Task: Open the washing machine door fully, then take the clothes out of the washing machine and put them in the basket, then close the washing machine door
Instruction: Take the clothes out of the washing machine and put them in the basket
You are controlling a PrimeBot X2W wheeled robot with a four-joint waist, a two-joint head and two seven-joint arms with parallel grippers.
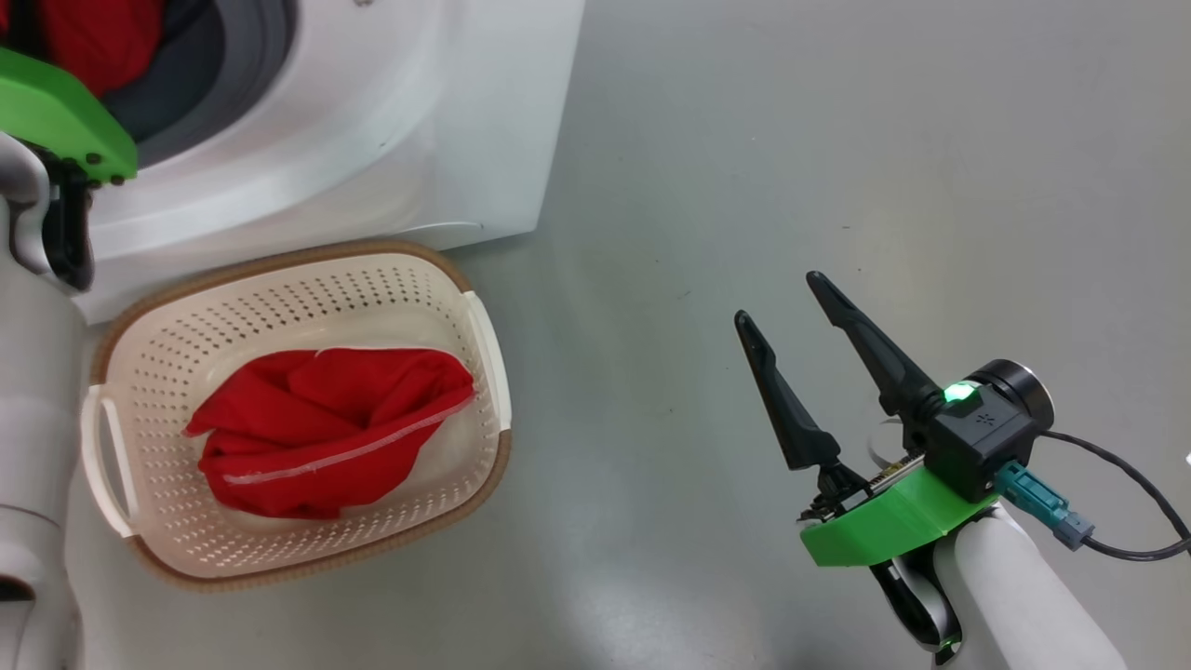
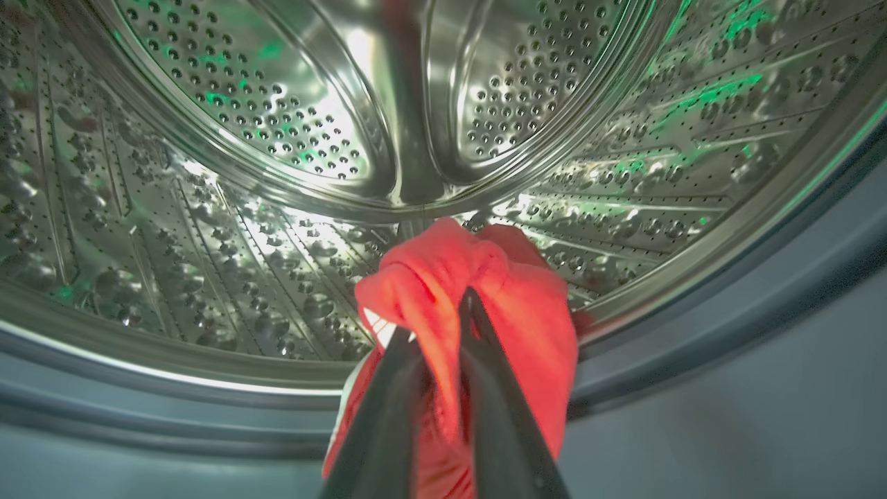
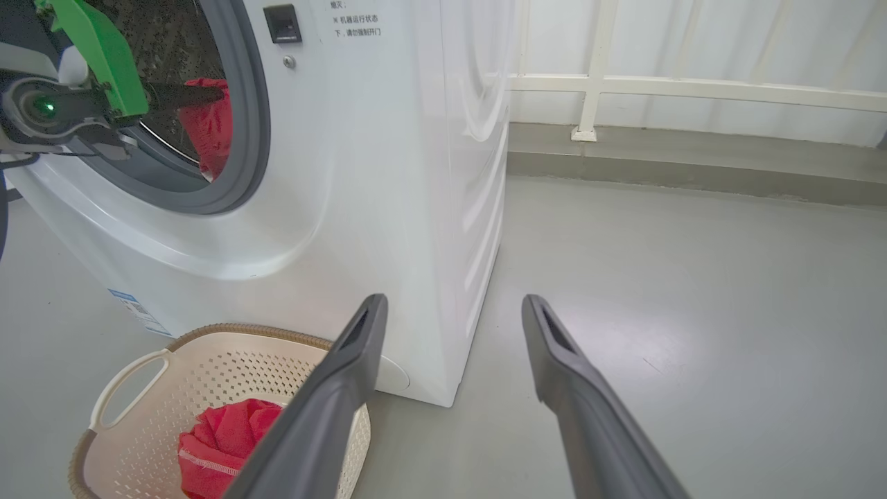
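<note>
At the mouth of the washing machine, my left gripper is shut on a red garment, held just over the grey rubber ring with the steel drum behind. From the right wrist view the same red garment hangs in the opening from my left gripper's fingers. A second red garment lies in the cream basket on the floor before the machine. Over bare floor to the right, my right gripper stands open and holds nothing. The door is out of view.
The basket stands against the machine's front lower edge. Grey floor spreads to the right of the machine. A low ledge with a white railing runs along the far wall.
</note>
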